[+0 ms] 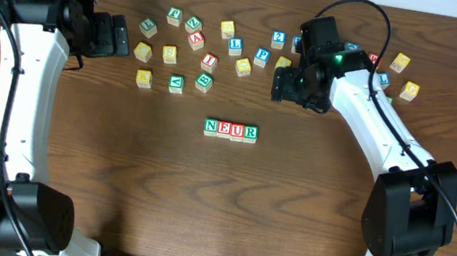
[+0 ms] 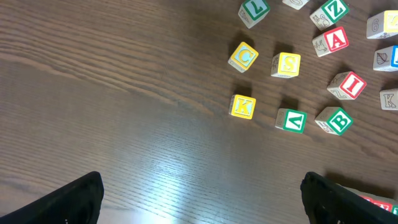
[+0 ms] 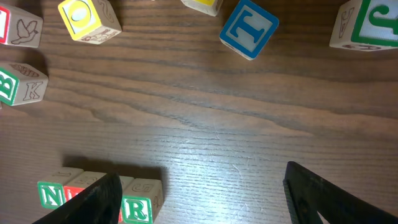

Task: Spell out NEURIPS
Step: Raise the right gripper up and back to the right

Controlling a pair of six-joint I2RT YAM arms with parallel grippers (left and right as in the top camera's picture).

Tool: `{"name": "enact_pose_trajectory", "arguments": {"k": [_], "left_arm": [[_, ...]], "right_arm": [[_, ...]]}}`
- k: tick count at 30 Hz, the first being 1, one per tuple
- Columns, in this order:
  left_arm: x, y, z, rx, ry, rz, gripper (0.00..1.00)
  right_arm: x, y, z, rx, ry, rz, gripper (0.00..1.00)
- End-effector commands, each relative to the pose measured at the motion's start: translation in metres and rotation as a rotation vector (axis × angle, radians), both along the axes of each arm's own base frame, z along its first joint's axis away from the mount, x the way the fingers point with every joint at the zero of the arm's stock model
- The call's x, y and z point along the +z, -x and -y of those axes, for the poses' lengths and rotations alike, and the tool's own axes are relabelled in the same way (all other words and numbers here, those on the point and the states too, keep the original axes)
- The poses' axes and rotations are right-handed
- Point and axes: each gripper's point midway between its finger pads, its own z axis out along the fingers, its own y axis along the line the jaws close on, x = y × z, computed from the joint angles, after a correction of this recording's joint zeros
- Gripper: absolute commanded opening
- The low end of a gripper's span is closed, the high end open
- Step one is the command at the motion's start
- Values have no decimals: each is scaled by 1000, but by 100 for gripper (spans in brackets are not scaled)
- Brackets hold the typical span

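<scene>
In the middle of the table (image 1: pixel 216 208), a row of four cubes (image 1: pixel 231 129) stands edge to edge, reading N, E, U, R from the left side to the right. The other loose cubes (image 1: pixel 191 24) lie scattered in a band along the far edge.

Among them, the I cube (image 1: pixel 210 61) sits with its red letter up toward the left part of that band. The S cube (image 1: pixel 170 53), lettered in yellow, lies a little further toward the left edge. The P cube (image 1: pixel 262 57), lettered in blue, lies further right, near the right claw (image 1: pixel 283 82).

The left claw (image 1: pixel 120 36) hovers near the far left corner, beside the left end of the scatter. In its wrist view its fingers stand as wide apart as they go, with only bare wood between them. It holds nothing.

The right claw hangs between the row and the far edge. In its own wrist view its fingers are wide apart over bare wood and grip nothing. The row shows just behind its left finger (image 3: pixel 93 199), and a blue T cube (image 3: pixel 249 28) lies ahead.
</scene>
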Motion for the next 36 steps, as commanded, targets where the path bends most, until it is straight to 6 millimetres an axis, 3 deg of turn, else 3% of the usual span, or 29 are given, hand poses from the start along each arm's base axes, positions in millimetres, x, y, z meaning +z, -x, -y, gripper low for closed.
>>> {"name": "enact_pose_trajectory", "arguments": {"k": [1, 16, 20, 28, 30, 36], "left_arm": [[7, 1, -4, -3, -18, 14, 100], [7, 1, -4, -3, -18, 14, 100], [7, 1, -4, -3, -18, 14, 100], [7, 1, -4, -3, -18, 14, 100], [7, 1, -4, -3, -18, 14, 100], [7, 1, -4, -3, -18, 14, 100]], "right_arm": [[16, -3, 1, 0, -1, 39, 79], [17, 2, 0, 16, -6, 17, 73], [34, -3, -3, 33, -25, 38, 71], [94, -34, -1, 36, -27, 187, 69], [102, -45, 1, 20, -7, 227, 69], [102, -69, -11, 28, -35, 259, 68]]}}
